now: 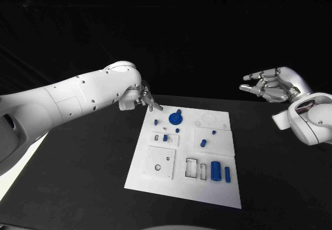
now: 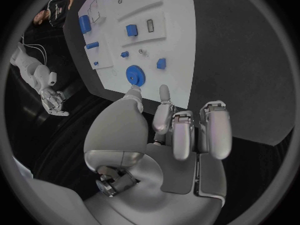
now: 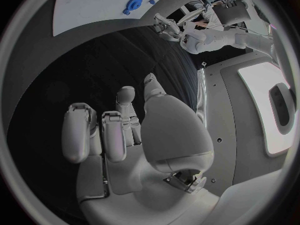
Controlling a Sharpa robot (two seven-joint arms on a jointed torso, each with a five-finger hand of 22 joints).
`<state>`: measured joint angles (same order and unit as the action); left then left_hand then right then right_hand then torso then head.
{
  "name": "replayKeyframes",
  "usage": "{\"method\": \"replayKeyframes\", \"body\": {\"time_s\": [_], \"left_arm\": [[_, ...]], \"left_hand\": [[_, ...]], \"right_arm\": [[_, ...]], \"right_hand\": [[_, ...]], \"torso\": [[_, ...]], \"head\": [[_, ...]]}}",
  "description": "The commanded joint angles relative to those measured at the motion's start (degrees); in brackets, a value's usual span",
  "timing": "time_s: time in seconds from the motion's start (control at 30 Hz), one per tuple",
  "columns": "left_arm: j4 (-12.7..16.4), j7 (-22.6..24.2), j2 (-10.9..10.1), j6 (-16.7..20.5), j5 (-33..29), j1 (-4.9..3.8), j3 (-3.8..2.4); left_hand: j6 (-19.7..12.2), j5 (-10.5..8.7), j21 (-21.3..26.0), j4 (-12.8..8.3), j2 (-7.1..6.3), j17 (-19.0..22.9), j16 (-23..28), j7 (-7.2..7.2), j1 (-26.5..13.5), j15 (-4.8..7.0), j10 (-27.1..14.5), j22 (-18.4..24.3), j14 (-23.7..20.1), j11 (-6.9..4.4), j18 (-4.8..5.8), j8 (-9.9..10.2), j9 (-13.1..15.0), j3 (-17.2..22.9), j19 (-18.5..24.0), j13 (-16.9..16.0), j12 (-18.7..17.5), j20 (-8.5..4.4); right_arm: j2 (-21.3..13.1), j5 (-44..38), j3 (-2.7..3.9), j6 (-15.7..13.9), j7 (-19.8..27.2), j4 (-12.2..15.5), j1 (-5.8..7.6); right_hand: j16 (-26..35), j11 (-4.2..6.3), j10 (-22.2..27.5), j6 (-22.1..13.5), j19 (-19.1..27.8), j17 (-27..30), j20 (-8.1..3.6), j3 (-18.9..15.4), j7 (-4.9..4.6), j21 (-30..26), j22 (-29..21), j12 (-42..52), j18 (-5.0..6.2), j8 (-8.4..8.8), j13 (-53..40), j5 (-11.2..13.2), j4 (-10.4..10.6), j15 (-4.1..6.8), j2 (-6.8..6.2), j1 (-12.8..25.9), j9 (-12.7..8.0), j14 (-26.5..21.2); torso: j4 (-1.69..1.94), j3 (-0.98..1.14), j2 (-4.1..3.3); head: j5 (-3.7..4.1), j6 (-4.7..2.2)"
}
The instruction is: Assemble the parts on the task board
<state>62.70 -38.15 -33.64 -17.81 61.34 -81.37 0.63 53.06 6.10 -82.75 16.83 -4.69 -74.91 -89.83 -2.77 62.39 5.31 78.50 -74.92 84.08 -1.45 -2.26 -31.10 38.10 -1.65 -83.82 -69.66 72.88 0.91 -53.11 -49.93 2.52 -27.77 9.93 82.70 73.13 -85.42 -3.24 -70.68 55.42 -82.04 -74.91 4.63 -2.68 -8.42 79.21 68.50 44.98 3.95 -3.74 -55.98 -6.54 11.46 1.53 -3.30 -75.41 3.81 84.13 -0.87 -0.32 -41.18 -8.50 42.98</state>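
Now: task board (image 1: 156,179) flat mid-bench (image 1: 76,191), blue parts on it. Round blue gear (image 1: 175,117) near far edge, two blue cylinders (image 1: 216,171) near front right. Left robot hand (image 1: 145,99) over board's far left corner, fingers apart, empty. Right robot hand (image 1: 271,85) raised well off to board's right, fingers loosely curled, holding nothing.

black table (image 1: 83,187), dark backdrop (image 1: 180,33)

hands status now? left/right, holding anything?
Left hand: open, empty, at the task board's far edge near the blue gear.
Right hand: open, empty, fingers loosely curled, away from the board.
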Motion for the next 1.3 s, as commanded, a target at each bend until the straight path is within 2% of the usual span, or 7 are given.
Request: {"method": "replayKeyframes", "body": {"time_s": [0.03, 0.27, 0.43, 0.53, 0.9, 1.07, 1.3], "left_arm": [[-2.3, 0.5, 1.4, -3.0, 1.9, 0.07, 0.31], [-5.8, 0.6, 4.1, -3.2, 3.5, 0.91, 1.01], [-6.8, 0.8, 5.1, -3.3, 3.9, 1.61, 1.16], [-7.0, 0.9, 5.3, -3.9, 3.3, 1.96, 1.21], [-7.1, 0.9, 5.3, -7.0, 0.7, 2.2, 1.41], [-7.1, 0.9, 5.2, -7.8, 0.5, 2.21, 1.5], [-7.1, 0.9, 5.3, -8.6, 0.5, 2.22, 1.59]], "left_hand": [[0.3, 0.07, -0.1, 0.0, -0.16, -15.1, -0.2, -0.06, -0.5, -0.5, 0.0, -4.1, 5.9, 0.19, -0.11, 0.2, -0.1, -0.2, -2.6, -0.1, 0.4, 0.42], [0.3, 0.09, 0.1, -0.1, -0.07, -15.1, -0.2, -0.04, -0.3, -0.49, 0.0, -3.9, 5.9, 0.18, -0.15, 0.2, -0.1, -0.1, -2.6, -0.1, 0.4, 0.43], [0.4, 0.1, 0.1, -0.1, 0.01, -15.1, -0.2, -0.02, -0.2, -0.49, 0.0, -3.9, 5.9, 0.16, -0.15, 0.1, -0.2, -0.1, -2.6, -0.2, 0.5, 0.43], [0.5, 0.11, 0.0, -0.1, 0.14, -15.1, -0.2, 0.01, -0.2, -0.48, 0.1, -4.0, 5.9, 0.14, -0.14, 0.1, -0.2, 0.0, -2.6, -0.3, 0.6, 0.43], [1.1, 0.14, 0.0, -0.1, 1.05, -15.1, -0.2, 0.18, 0.4, -0.39, 0.2, -4.1, 5.9, 0.0, -0.12, -0.1, -0.4, 0.5, -2.6, -0.4, 0.8, 0.38], [1.3, 0.17, -0.1, -0.2, 1.36, -15.1, -0.2, 0.27, 0.9, -0.33, 0.2, -4.2, 5.9, -0.07, -0.11, -0.2, -0.5, 0.8, -2.7, -0.5, 0.9, 0.33], [1.7, 0.29, -0.1, -0.1, 1.68, -15.1, -0.2, 0.41, 1.9, -0.21, 0.3, -4.3, 5.9, -0.2, -0.09, -0.4, -0.8, 2.4, -2.7, -0.5, 0.9, 0.23]], "right_arm": [[0.1, 0.0, 0.01, 0.5, 0.7, 0.0, -0.13], [0.4, 0.0, 0.01, 0.9, 0.8, 0.0, -0.25], [0.5, 0.0, 0.01, 1.0, 0.9, -0.1, -0.28], [0.6, -0.1, 0.01, 1.3, 0.8, -0.1, -0.29], [0.8, -0.3, 0.01, 1.4, 0.8, -0.2, -0.3], [0.8, -0.3, 0.01, 1.4, 0.7, -0.3, -0.3], [0.9, -0.3, 0.01, 1.5, 0.7, -0.4, -0.3]], "right_hand": [[0.2, -0.07, 0.2, -0.2, 0.4, -9.0, 0.1, -0.5, 0.06, -0.2, 0.0, -0.1, 0.31, -0.18, 0.0, -0.2, 0.0, -0.41, 0.61, -0.2, 0.1, 4.4], [0.3, -0.01, 0.4, -0.1, 0.4, -9.0, 0.06, -0.8, 0.1, -0.3, -0.1, -0.3, 0.32, -0.2, 0.2, -1.8, -0.1, -0.36, 1.0, -0.9, 0.1, 4.4], [0.3, -0.01, 0.5, -0.1, 0.4, -8.9, 0.05, -0.9, 0.09, -0.3, -0.2, -0.4, 0.35, -0.18, 0.3, -2.1, -0.1, -0.36, 1.08, -1.0, 0.1, 4.4], [0.4, -0.01, 0.7, -0.1, 0.5, -8.9, 0.05, -0.9, 0.1, -0.4, -0.3, -0.7, 0.36, -0.18, 0.6, -2.3, -0.1, -0.35, 1.16, -1.1, 0.1, 4.4], [0.4, -0.01, 0.9, -0.1, 0.5, -8.8, 0.04, -1.0, 0.1, -0.4, -0.3, -1.2, 0.37, -0.18, 0.9, -2.5, -0.1, -0.35, 1.24, -1.2, 0.1, 4.4], [0.4, -0.01, 0.9, -0.1, 0.5, -8.8, 0.04, -1.0, 0.1, -0.4, -0.4, -1.2, 0.37, -0.18, 0.9, -2.5, -0.1, -0.35, 1.25, -1.2, 0.1, 4.4], [0.4, 0.0, 0.9, -0.1, 0.5, -8.8, 0.04, -1.0, 0.1, -0.5, -0.4, -1.3, 0.38, -0.18, 1.0, -2.6, -0.1, -0.35, 1.21, -1.3, 0.1, 4.4]], "torso": [[-0.05, -0.14, -0.14], [0.01, -0.23, -0.28], [-0.13, -0.28, -0.3], [-0.09, -0.26, -0.29], [0.03, -0.18, -0.23], [-0.05, -0.23, -0.23], [-0.13, -0.17, -0.25]], "head": [[-0.11, -0.06], [-0.22, -0.26], [-0.47, -0.11], [-0.41, 0.05], [-0.42, 0.0], [-0.5, 0.03], [-0.61, -0.08]]}}
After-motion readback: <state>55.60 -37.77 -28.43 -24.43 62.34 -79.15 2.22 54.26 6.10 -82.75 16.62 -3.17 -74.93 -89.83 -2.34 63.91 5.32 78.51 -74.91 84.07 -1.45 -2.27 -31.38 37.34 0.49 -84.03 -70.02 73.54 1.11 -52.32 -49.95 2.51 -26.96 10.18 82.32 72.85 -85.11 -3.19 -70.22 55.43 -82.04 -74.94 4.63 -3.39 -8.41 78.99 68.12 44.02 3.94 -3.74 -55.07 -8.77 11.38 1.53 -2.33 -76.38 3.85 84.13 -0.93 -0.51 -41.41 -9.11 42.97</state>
